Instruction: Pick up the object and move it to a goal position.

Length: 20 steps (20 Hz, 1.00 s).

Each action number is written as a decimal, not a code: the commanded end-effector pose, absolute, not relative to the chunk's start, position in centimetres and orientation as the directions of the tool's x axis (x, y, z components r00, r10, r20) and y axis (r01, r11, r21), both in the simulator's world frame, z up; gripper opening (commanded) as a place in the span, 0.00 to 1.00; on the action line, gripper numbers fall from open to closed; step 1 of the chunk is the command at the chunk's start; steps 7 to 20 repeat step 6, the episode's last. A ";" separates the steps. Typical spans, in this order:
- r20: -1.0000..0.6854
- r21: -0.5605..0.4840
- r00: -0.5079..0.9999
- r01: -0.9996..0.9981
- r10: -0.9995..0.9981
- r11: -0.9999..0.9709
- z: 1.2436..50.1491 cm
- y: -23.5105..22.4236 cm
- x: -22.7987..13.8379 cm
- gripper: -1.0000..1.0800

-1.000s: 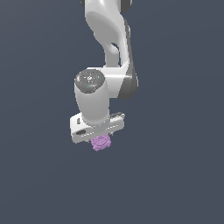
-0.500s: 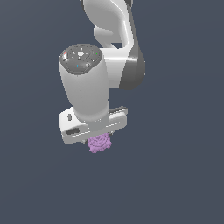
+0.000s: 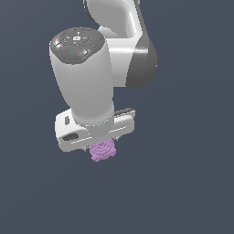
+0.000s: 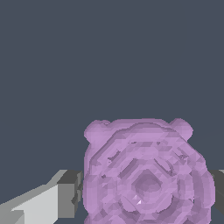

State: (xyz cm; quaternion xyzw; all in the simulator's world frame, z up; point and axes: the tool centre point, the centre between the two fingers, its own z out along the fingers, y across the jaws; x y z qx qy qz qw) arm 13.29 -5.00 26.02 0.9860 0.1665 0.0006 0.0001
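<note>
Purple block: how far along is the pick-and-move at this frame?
Done: the pick. The block sits between the fingers of the gripper, with no surface seen touching it in either view. In hand: carrying it, gripper shut on it. Left: reaching the goal position, which neither view marks, so the remaining travel cannot be judged.

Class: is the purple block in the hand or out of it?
In. The purple block sits between the fingers of the hand, tucked under it.
</note>
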 end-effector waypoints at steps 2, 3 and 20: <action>0.000 0.000 0.945 0.328 0.328 -0.945 26.4 -5.0 13.5 0.00; 0.000 0.000 0.945 0.328 0.328 -0.945 26.5 -5.0 13.6 0.00; 0.000 0.000 0.945 0.328 0.328 -0.945 26.5 -5.0 13.6 0.00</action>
